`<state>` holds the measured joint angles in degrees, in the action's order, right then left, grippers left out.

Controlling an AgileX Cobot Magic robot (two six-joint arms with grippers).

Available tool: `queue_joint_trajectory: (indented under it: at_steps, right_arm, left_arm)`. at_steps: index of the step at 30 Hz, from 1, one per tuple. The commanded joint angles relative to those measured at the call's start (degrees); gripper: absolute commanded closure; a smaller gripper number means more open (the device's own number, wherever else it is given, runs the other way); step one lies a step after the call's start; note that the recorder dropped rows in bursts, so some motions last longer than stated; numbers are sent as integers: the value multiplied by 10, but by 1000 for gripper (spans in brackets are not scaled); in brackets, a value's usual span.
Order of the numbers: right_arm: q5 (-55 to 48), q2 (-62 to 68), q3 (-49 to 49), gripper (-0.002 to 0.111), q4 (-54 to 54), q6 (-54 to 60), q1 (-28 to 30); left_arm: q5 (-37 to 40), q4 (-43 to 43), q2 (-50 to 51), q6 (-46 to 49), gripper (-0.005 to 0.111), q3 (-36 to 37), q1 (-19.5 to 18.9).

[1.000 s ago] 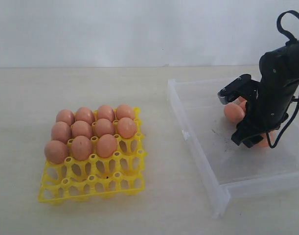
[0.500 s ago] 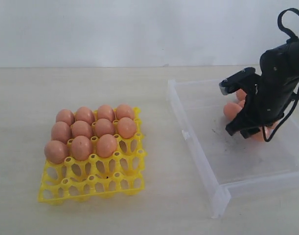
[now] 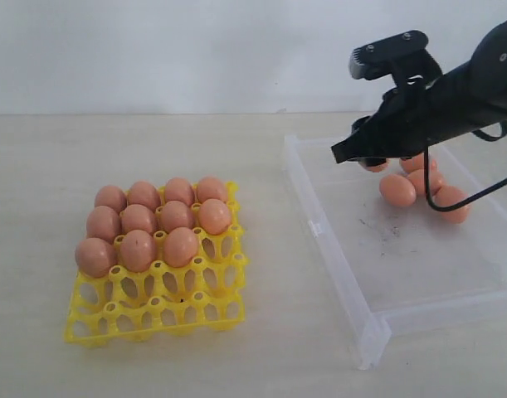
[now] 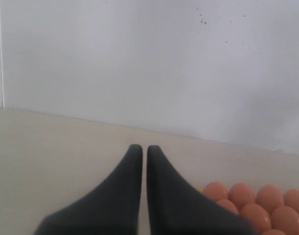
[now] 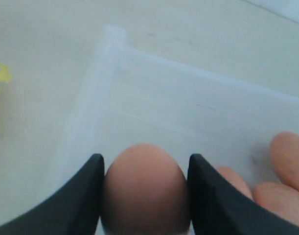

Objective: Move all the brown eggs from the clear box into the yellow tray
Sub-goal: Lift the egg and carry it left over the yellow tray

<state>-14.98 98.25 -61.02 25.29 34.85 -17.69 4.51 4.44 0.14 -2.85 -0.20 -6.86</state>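
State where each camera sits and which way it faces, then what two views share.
Exterior: off the arms, facing the wall across the table; sees tray, box, right arm and right gripper.
Left wrist: on the left arm, looking along the shut left gripper towards the wall; tray eggs show.
Right wrist: on the right arm, looking down past the gripper, shut on an egg, into the box.
Shared: exterior and right wrist both show box and loose eggs.
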Motion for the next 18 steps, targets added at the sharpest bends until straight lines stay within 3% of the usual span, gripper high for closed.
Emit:
queue_joint_trajectory:
  at_steps: [1,7,18]
  right_arm:
    - [38,-9,6,109,106,107,-54]
    - [137,-9,6,109,147,139,-159]
    - [300,-9,6,109,117,70,-294]
  left_arm:
    - [-2,5,-1,-5,103,2,1]
    - [-2,5,-1,-5,103,2,1]
    - [-1,5,-1,-5,103,2,1]
